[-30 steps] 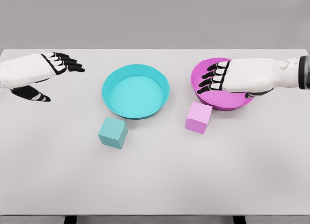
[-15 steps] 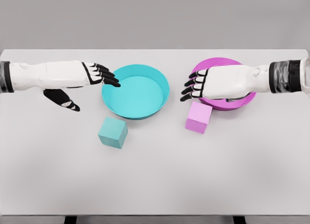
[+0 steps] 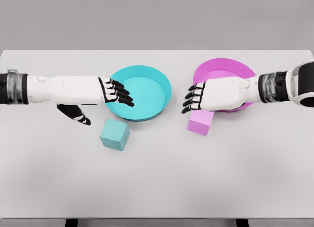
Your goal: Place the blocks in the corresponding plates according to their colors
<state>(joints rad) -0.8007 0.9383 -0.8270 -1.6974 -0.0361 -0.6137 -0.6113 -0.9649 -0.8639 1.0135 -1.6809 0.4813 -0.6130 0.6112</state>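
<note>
Head view: both hands, left and right, hover with fingers spread, approaching; teal cube and pink cube sit on the counter beside matching round plates. Next: descend, grasp.

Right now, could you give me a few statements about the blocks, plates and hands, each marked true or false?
1. The teal block lies inside the teal plate. False: it sits on the table, in front of the plate.
2. The pink block is partly hidden under the right hand. True.
3. The left hand holds the teal block. False: its fingers are spread over the teal plate's left rim and hold nothing.
4. The pink plate stands to the right of the teal plate. True.
5. Both plates hold no block. True.
</note>
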